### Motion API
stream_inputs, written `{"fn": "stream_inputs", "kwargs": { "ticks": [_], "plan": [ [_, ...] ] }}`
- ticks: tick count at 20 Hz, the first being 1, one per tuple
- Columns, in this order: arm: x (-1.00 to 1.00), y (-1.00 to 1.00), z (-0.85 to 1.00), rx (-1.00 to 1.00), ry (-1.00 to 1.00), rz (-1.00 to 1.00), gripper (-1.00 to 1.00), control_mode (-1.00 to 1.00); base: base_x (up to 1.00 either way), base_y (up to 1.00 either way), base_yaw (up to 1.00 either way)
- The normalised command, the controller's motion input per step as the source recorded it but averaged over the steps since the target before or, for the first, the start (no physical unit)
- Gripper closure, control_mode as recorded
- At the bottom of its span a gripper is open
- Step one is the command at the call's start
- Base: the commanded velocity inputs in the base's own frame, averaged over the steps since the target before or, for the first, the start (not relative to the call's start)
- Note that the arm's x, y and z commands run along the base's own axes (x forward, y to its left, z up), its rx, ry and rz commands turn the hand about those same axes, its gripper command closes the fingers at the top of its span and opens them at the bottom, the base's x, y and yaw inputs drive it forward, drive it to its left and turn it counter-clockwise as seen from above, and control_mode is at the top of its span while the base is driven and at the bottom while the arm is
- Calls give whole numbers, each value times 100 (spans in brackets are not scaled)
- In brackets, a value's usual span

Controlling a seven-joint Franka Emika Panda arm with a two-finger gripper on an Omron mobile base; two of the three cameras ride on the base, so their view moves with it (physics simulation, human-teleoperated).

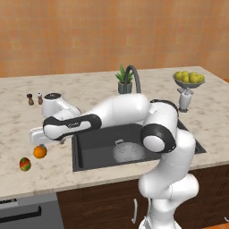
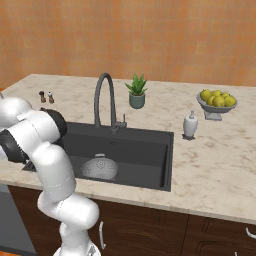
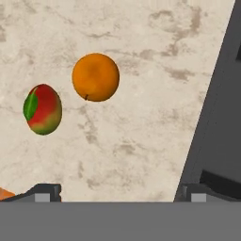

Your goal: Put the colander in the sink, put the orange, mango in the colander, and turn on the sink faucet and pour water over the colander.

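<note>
we see the colander [image 1: 129, 152] sitting in the black sink [image 1: 96, 150], with the fruit out on the counter [image 1: 89, 96].
our gripper [image 3: 117, 192], jaws spread wide and holding nothing, hangs above the orange [image 1: 40, 152]; the mango [image 1: 25, 164] lies just beside it, apart.

We've got two base cams behind the arm, left and right, both looking forward and down at the same sink [image 1: 96, 147] and tabletop [image 1: 89, 94]. The hand cam sits close, staring straight down at tabletop beside the sink's edge.
</note>
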Motion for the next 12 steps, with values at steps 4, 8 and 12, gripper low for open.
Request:
{"fn": "stream_inputs", "kwargs": {
  "ticks": [4, 8, 12],
  "plan": [
    [21, 24, -33, 0, 0, 0, -100, -100, 0, 0, 0],
    [18, 14, -28, 0, 0, 0, -100, -100, 0, 0, 0],
    [24, 20, -22, 0, 0, 0, -100, -100, 0, 0, 0]
  ]
}}
